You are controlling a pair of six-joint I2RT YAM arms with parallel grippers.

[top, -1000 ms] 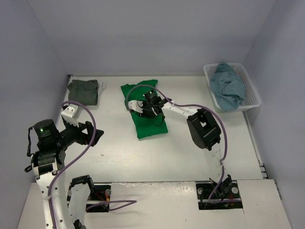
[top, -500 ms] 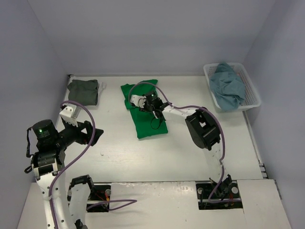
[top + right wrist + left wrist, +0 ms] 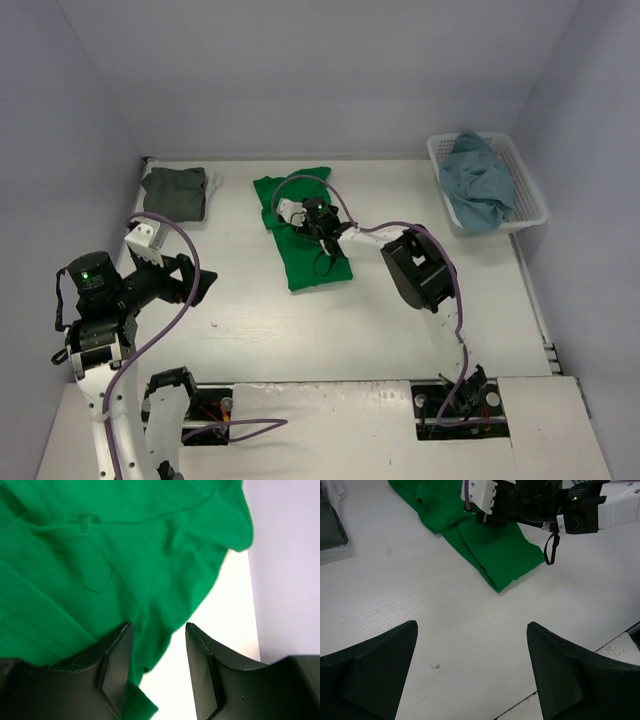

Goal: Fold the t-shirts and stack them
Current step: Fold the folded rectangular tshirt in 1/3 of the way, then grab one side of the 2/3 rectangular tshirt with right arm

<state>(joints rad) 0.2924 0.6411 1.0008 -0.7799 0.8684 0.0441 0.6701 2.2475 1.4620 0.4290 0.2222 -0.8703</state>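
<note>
One blue shirt fills the basket, far from green shirt.

Right end effector over green t-shirt.

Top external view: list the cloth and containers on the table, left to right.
Folded dark olive-grey cloth shirt → bright green cloth shirt → white slatted plastic basket holding the crumpled dusty light blue shirt.

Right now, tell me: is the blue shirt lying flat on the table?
No, the blue shirt sits bunched inside the white basket.
</note>
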